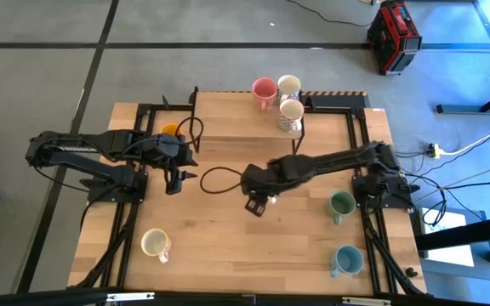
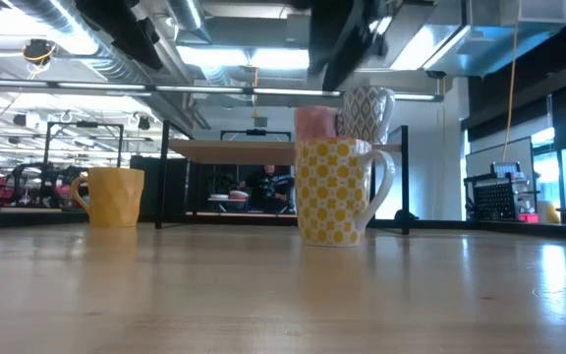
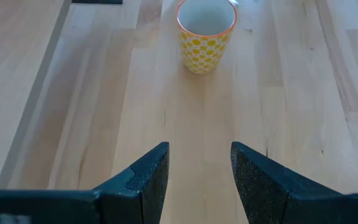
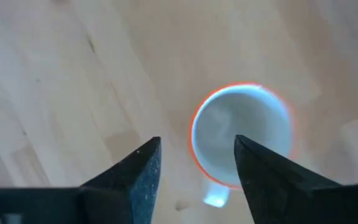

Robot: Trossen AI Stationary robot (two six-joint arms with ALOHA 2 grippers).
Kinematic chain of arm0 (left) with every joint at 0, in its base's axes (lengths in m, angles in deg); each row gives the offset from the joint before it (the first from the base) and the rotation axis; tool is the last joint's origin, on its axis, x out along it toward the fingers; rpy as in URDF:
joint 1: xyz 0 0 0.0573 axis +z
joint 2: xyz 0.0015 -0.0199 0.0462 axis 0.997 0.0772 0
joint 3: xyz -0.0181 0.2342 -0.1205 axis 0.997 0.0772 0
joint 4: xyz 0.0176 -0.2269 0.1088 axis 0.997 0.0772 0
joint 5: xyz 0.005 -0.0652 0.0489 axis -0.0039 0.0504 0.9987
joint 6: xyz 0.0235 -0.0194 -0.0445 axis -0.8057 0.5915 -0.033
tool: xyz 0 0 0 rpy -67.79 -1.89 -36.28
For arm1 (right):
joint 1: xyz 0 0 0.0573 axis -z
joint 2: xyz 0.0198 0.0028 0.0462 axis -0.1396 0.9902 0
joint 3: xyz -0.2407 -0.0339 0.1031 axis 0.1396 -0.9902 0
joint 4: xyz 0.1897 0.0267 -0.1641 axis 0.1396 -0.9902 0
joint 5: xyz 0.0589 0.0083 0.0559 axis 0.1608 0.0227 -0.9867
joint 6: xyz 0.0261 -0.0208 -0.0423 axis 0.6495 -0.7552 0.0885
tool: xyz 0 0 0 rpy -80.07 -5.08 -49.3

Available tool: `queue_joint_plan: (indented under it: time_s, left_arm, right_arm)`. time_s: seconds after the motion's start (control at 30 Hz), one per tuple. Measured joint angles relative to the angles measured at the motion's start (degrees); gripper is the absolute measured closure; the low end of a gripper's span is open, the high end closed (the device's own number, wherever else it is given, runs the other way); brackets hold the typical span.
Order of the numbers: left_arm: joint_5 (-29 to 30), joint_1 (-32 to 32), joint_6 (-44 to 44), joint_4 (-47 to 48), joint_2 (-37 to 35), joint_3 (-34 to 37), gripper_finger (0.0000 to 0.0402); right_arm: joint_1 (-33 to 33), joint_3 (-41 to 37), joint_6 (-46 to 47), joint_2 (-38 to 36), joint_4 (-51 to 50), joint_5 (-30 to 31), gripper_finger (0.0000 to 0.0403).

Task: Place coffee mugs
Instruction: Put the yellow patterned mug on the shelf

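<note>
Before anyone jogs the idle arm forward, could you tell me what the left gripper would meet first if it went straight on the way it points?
Probably the white ceramic mug with yellow dots and an orange rim. It stands upright ahead of the open left gripper, slightly off its centre line, with bare wooden table between them. The right gripper hangs above that mug.

From above, the right arm (image 1: 313, 166) hides the dotted mug (image 2: 334, 190); the pink mug (image 2: 312, 122) shows only partly behind it.
</note>
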Motion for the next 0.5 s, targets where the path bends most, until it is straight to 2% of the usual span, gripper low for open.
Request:
queue_joint_plan:
  time_s: [0.1, 0.27, 0.5]
  left_arm:
    - [0.0, 0.0, 0.0, 0.0, 0.0, 0.0, 0.0234]
    - [0.0, 0.0, 0.0, 0.0, 0.0, -0.1, 0.0234]
    - [0.0, 0.0, 0.1, 0.0, 0.0, -0.1, 0.0234]
  right_arm:
    - [-3.3, -1.7, -0.2, -3.8, 0.2, 6.2, 0.0206]
    - [-8.1, -10.0, 3.5, -7.0, 4.2, 11.0, 0.0205]
    - [-16.0, -27.6, 12.4, -10.8, 22.8, 23.5, 0.0205]
